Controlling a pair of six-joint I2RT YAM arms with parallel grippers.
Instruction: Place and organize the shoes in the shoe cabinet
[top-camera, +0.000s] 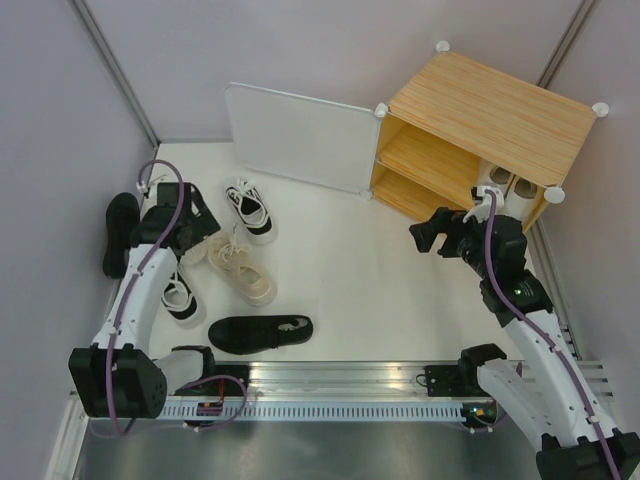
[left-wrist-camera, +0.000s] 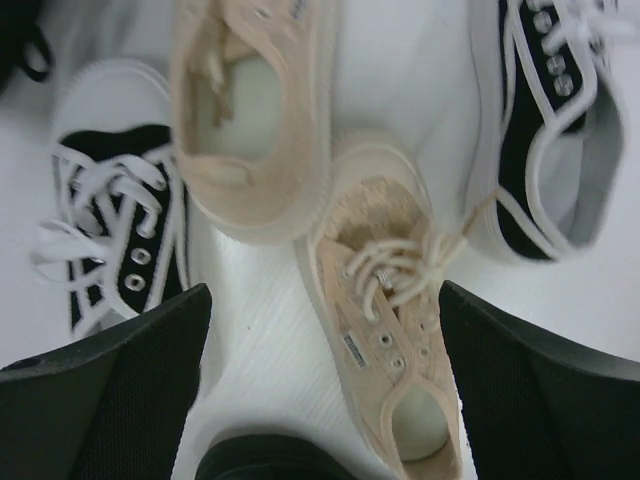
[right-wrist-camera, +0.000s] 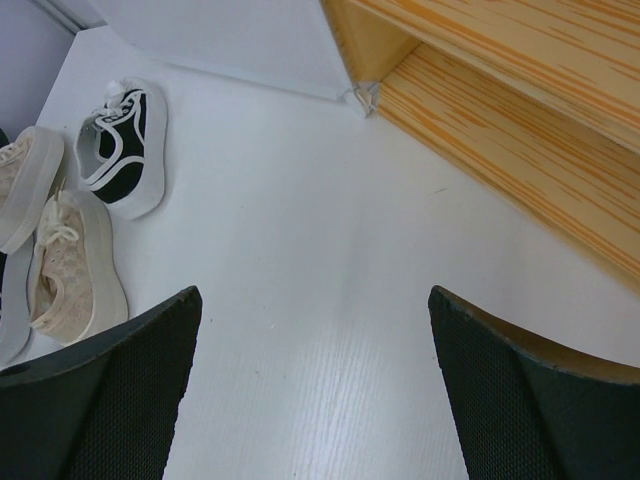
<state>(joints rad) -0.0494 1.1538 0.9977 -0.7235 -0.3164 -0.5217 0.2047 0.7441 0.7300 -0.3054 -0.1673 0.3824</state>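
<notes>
The shoe cabinet (top-camera: 490, 105) stands at the back right with its white door (top-camera: 300, 135) swung open; white shoes (top-camera: 505, 182) sit at the right end of its upper shelf. Loose on the floor at the left lie two cream shoes (top-camera: 240, 270), two black-and-white sneakers (top-camera: 250, 210) (top-camera: 180, 295) and two black shoes (top-camera: 120, 232) (top-camera: 260, 332). My left gripper (left-wrist-camera: 325, 290) hangs open over one cream shoe (left-wrist-camera: 385, 300), which lies below its fingers untouched. My right gripper (right-wrist-camera: 315, 290) is open over bare floor in front of the cabinet (right-wrist-camera: 520, 130).
Grey walls close in the white floor on the left, back and right. The open door (right-wrist-camera: 230, 40) stands on edge between the loose shoes and the cabinet. A metal rail (top-camera: 340, 385) runs along the near edge by the arm bases.
</notes>
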